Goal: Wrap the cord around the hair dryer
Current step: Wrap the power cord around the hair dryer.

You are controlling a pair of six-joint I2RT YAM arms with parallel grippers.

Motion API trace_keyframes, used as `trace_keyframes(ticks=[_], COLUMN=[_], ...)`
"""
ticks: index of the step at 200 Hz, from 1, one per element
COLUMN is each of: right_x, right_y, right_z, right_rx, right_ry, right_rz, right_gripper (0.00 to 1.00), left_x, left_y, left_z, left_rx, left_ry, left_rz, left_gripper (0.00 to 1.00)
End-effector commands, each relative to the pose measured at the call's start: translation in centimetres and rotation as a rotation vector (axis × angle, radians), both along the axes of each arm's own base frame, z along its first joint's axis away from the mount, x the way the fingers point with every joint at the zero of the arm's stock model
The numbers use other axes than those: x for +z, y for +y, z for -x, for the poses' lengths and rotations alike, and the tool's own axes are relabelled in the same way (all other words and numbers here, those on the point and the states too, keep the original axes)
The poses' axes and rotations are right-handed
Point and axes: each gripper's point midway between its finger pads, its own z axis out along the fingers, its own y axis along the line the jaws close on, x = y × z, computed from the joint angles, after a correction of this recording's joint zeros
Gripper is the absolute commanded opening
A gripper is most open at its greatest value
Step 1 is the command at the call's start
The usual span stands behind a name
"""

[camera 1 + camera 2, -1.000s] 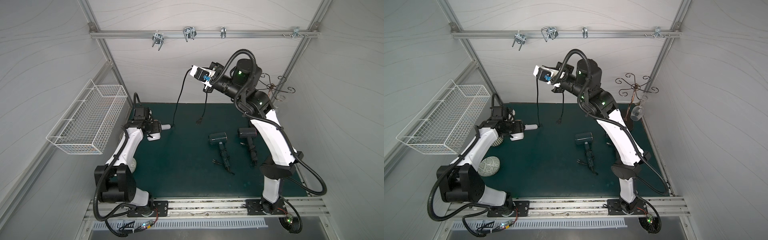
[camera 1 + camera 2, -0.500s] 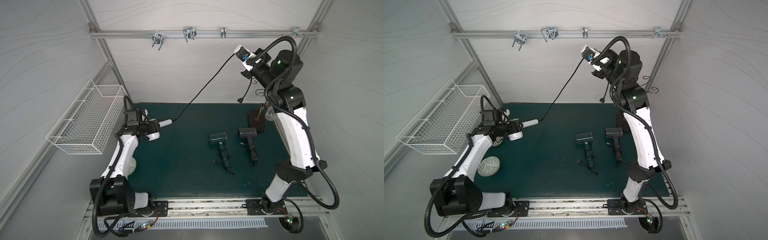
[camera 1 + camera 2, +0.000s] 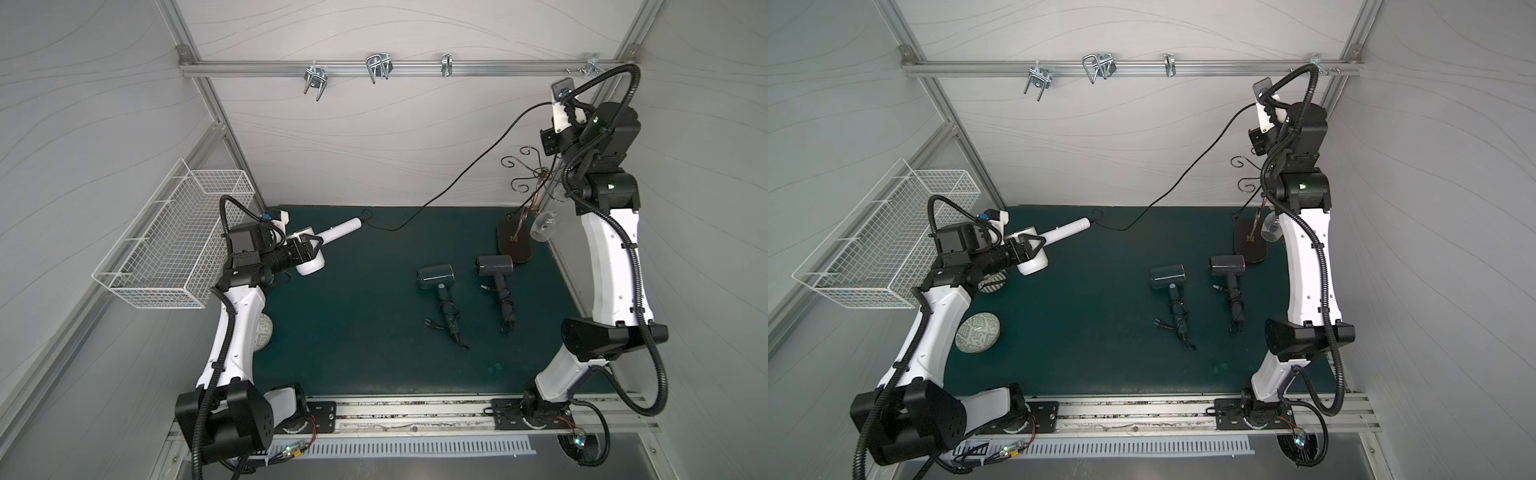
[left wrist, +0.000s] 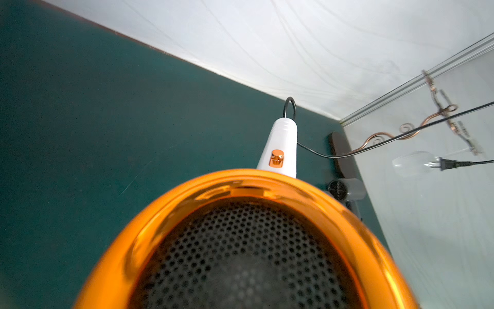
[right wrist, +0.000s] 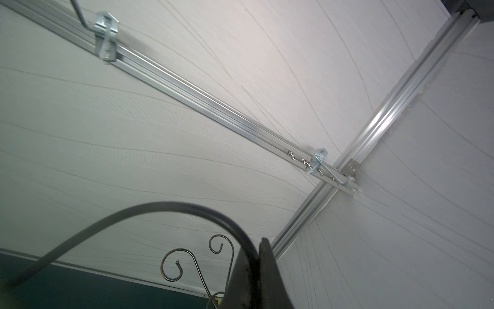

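Observation:
The white hair dryer (image 3: 309, 266) (image 3: 1034, 266) is at the left of the green mat, its handle (image 3: 1065, 230) pointing toward the back right. My left gripper (image 3: 309, 248) (image 3: 1029, 246) is shut on its body. In the left wrist view its orange-rimmed black rear grille (image 4: 240, 254) fills the lower middle of the frame and hides the fingers. The black cord (image 3: 457, 183) (image 3: 1183, 174) rises from the handle's end to my right gripper (image 3: 550, 124) (image 3: 1257, 129), high in the back right corner. That gripper (image 5: 260, 244) is shut on the cord (image 5: 160, 207). The plug (image 4: 445, 163) dangles below it.
Two dark hair dryers (image 3: 436, 276) (image 3: 494, 266) with wrapped cords lie on the mat (image 3: 353, 332). A scroll-hook stand (image 3: 513, 245) and a clear glass (image 3: 542, 226) are under the right arm. A wire basket (image 3: 174, 245) hangs at left. Patterned balls (image 3: 978, 332) (image 3: 992, 282) lie by the left arm.
My right arm has swung from the back centre to the back right corner, drawing the cord out. The left arm has turned the dryer so its handle points back right.

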Motion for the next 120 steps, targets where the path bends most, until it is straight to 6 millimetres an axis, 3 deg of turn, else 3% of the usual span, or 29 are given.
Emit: trace_keyframes(ticks=[1, 23, 36, 56, 74, 91, 120], right_x=[2.0, 1.1, 0.9, 1.7, 2.6, 1.6, -4.8], right_y=[-0.6, 3.7, 5.8, 5.8, 7.3, 11.4, 21.4], right_z=[1.7, 2.6, 3.0, 3.5, 4.5, 5.4, 7.7], right_rx=[0.014, 0.121, 0.126, 0.124, 0.220, 0.340, 0.643], right_ry=[-0.052, -0.025, -0.026, -0.045, -0.060, -0.028, 0.101], right_rz=[-0.114, -0.073, 0.000, 0.017, -0.033, -0.005, 0.195], right_gripper=[0.00, 0.00, 0.00, 0.00, 0.00, 0.00, 0.00], left_x=[4.7, 5.4, 5.2, 3.9, 6.8, 9.2, 12.4], left_y=[-0.4, 0.1, 1.4, 3.2, 1.9, 0.5, -1.3], left_z=[-0.6, -1.0, -1.6, -2.2, -2.5, -2.4, -2.3], left_rx=[-0.048, -0.017, 0.050, 0.101, 0.036, -0.019, -0.116], left_ry=[-0.165, -0.180, -0.158, -0.116, -0.222, -0.268, -0.312], left_rz=[0.049, 0.051, 0.006, 0.022, 0.134, 0.156, 0.129], left_gripper=[0.00, 0.00, 0.00, 0.00, 0.00, 0.00, 0.00])
